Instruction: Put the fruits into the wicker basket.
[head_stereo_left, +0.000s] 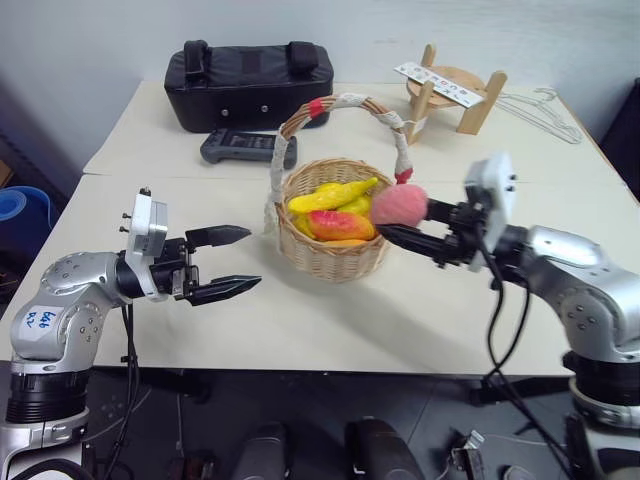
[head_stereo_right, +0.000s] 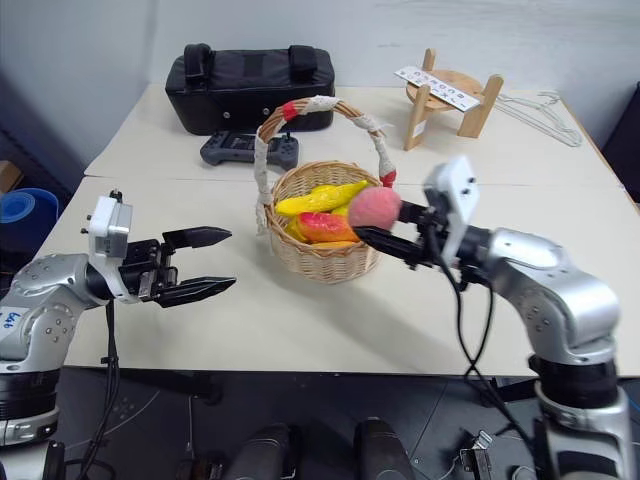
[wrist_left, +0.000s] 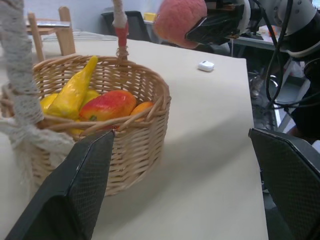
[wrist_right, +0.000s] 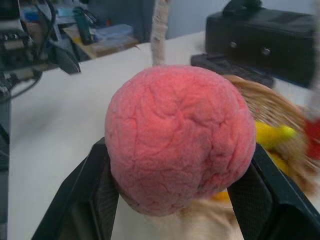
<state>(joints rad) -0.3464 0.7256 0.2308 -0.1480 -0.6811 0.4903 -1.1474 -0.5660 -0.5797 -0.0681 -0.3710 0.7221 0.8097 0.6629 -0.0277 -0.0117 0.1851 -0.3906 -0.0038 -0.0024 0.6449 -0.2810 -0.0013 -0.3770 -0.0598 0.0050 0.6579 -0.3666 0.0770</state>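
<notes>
The wicker basket (head_stereo_left: 330, 262) stands mid-table with its cloth-wrapped handle (head_stereo_left: 345, 103) arching above. Inside lie a yellow banana (head_stereo_left: 335, 193), a red-orange mango (head_stereo_left: 340, 224) and other yellow and orange fruits. My right gripper (head_stereo_left: 400, 222) is shut on a round pinkish-red peach (head_stereo_left: 400, 205), held in the air at the basket's right rim, above table level. The peach (wrist_right: 180, 137) sits squeezed between both black fingers. My left gripper (head_stereo_left: 232, 263) hangs open and empty to the left of the basket, pointing toward it.
A black zippered bag (head_stereo_left: 248, 80) and a dark handheld controller (head_stereo_left: 245, 148) lie behind the basket. A wooden stand (head_stereo_left: 450, 95) and a wire hanger (head_stereo_left: 545, 112) sit at the back right. A small white case (wrist_left: 205, 65) rests on the table.
</notes>
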